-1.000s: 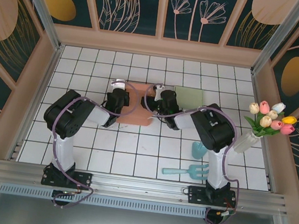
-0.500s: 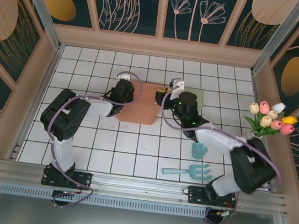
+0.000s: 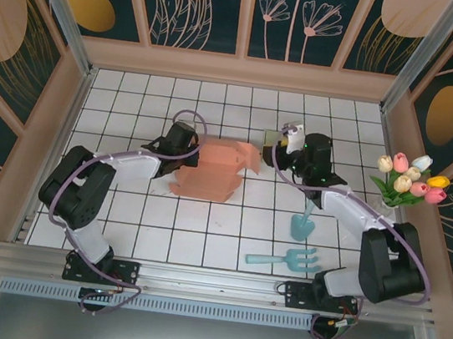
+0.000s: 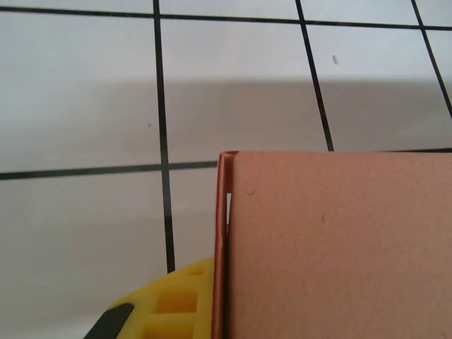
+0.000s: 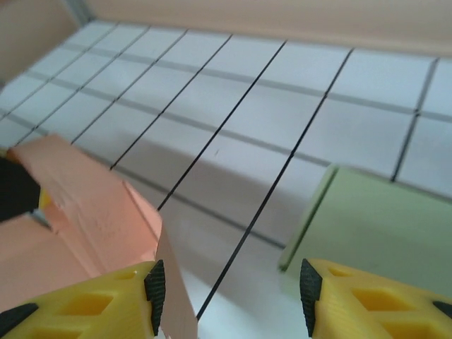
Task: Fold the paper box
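With my left gripper [image 3: 191, 149] clenched on the paper box [image 3: 213, 174] and my right gripper [image 5: 230, 289] just released, it now stands half-formed, no longer flat.

Bright, even light — soft-focus close-ups

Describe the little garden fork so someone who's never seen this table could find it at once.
Look at the white tiled table, toward its near right part, just beyond the right arm's base. The garden fork lies flat there, beside a trowel of the same teal; the fork ends in prongs, the trowel in a scoop.
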{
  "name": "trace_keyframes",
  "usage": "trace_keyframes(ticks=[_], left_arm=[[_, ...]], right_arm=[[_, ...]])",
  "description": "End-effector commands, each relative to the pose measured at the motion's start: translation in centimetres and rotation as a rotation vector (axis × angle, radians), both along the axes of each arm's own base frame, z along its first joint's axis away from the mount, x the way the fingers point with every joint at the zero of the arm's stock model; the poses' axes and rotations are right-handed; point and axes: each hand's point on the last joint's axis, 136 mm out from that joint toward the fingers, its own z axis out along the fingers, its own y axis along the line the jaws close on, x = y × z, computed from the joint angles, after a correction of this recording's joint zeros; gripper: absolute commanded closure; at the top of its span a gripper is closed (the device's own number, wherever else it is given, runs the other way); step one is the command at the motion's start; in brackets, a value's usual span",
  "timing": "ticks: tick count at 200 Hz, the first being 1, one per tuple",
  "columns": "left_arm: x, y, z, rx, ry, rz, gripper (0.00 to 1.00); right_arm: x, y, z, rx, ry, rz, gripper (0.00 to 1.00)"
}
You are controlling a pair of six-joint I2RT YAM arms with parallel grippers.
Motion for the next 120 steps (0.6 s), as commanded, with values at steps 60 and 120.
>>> trace_keyframes(ticks=[60, 120], left_arm=[[-1.1, 0.4, 0.6, -0.090, -0.001, 0.001, 1.00], [-0.8, 0.3, 0.4, -0.117, -0.010, 0.011, 1.00]], right_arm=[[-1.5, 2.6, -2.8, -0.071, 0.076, 0.252, 0.45], [-3.5, 5.7, -4.1, -0.067, 0.102, 0.417, 0.45]])
